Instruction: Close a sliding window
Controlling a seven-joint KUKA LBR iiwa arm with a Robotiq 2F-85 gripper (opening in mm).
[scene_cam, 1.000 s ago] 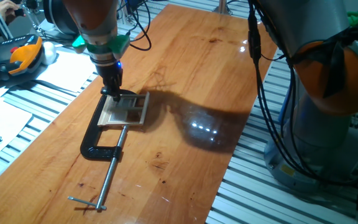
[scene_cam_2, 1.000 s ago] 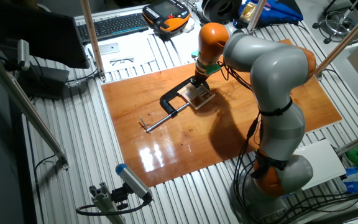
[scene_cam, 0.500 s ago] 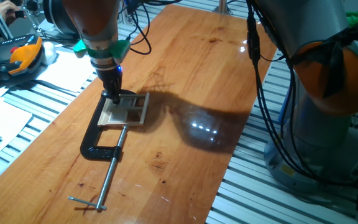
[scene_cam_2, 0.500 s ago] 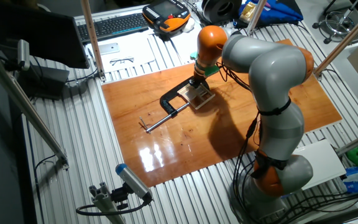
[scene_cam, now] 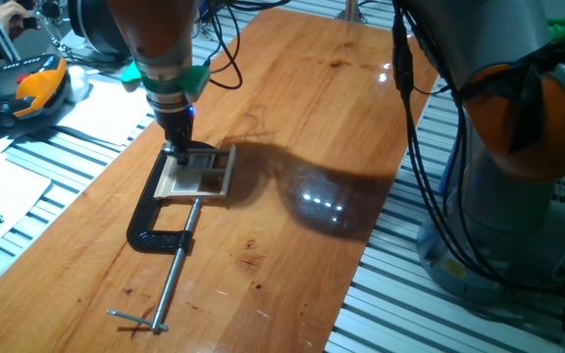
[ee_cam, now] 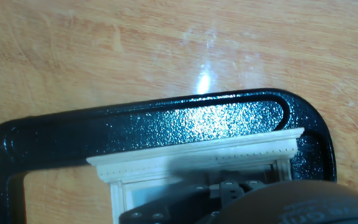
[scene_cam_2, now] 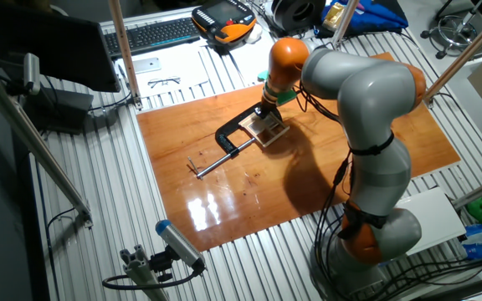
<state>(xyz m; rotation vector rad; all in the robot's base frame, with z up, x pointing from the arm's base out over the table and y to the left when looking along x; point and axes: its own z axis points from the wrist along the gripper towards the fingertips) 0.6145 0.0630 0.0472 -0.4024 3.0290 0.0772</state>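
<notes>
The sliding window [scene_cam: 197, 173] is a small pale wood frame lying flat on the wooden table, held by a black C-clamp [scene_cam: 155, 221]. It also shows in the other fixed view [scene_cam_2: 268, 129] and in the hand view [ee_cam: 197, 158]. My gripper [scene_cam: 177, 149] points straight down with its fingertips on the window's far left corner, next to the clamp's jaw. The fingers look close together, but I cannot make out whether they are shut. In the hand view the dark hand body hides most of the panes.
The clamp's long steel screw [scene_cam: 175, 268] runs toward the table's near edge. An orange-and-black device [scene_cam: 29, 88] and papers lie off the table's left side. The arm's base [scene_cam: 518, 196] stands to the right of the table.
The gripper has shifted very slightly at the window's corner. The window and clamp have not visibly moved.
</notes>
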